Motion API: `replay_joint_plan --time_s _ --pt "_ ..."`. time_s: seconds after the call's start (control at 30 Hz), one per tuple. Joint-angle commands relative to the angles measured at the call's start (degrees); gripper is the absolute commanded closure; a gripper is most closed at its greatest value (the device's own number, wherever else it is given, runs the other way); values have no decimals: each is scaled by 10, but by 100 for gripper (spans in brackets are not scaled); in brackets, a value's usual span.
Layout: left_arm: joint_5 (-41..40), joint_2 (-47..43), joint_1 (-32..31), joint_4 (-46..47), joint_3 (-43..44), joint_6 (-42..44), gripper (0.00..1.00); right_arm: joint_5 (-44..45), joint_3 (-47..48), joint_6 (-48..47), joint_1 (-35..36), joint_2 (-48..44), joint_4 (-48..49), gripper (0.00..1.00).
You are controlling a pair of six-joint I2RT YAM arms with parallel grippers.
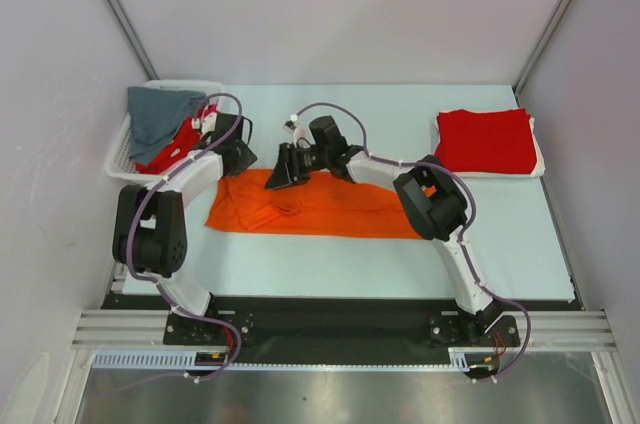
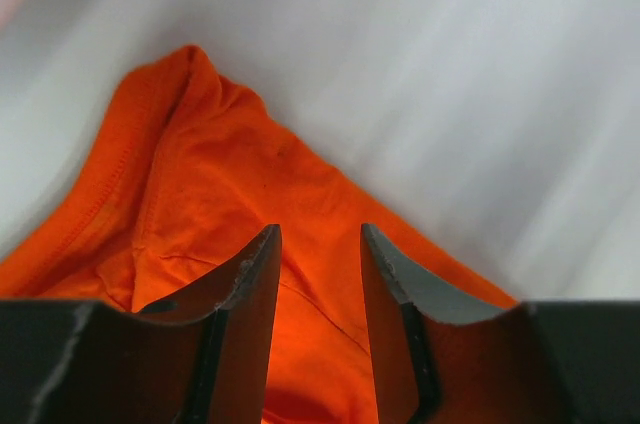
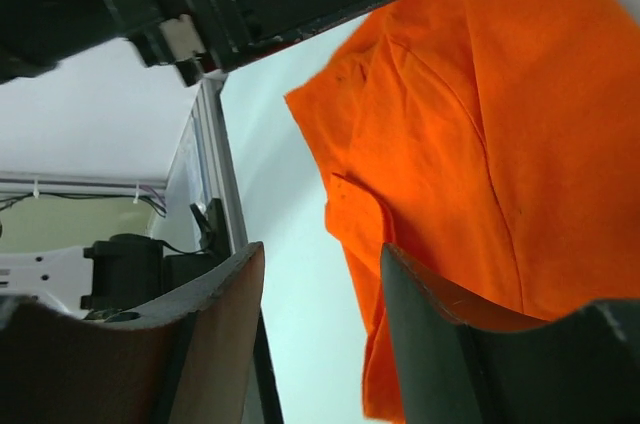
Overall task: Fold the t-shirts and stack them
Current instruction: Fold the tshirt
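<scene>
A bright orange t-shirt (image 1: 320, 206) lies flat as a long band across the middle of the table. It also shows in the left wrist view (image 2: 200, 194) and the right wrist view (image 3: 480, 94). My left gripper (image 1: 238, 156) is at the shirt's far left corner, its jaws open (image 2: 320, 244) with orange cloth below the gap. My right gripper (image 1: 285, 170) is just to the right of it at the shirt's far edge, open (image 3: 322, 264), one finger (image 3: 440, 344) over the cloth's edge. A folded red t-shirt (image 1: 487, 140) lies at the back right.
A white mesh basket (image 1: 118, 149) at the back left holds a grey tee (image 1: 160, 114) and a red tee (image 1: 170, 156). The folded red shirt rests on a pale layer (image 1: 538, 162). Walls close in on the table (image 1: 500, 234) at left, right and back.
</scene>
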Motion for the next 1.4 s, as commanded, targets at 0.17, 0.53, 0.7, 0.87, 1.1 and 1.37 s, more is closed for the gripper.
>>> replay_joint_plan --time_s 0.17,0.53,0.7,0.87,1.1,1.37 --pt "52 62 -2 -7 12 16 57 -31 30 14 24 66 17 45" --pt "54 133 18 -11 40 34 57 -122 -170 47 29 -61 103 46" --pt "49 124 18 -11 39 39 59 -109 -236 18 29 -135 75 47" --pt "21 64 9 -11 27 51 58 -11 -237 -59 28 -207 -39 52" --pt "-5 -61 -17 -10 -31 39 57 231 -268 -97 8 -290 -173 71" --pt "1 -155 -48 12 -124 23 72 443 -377 -95 -31 -402 -240 100"
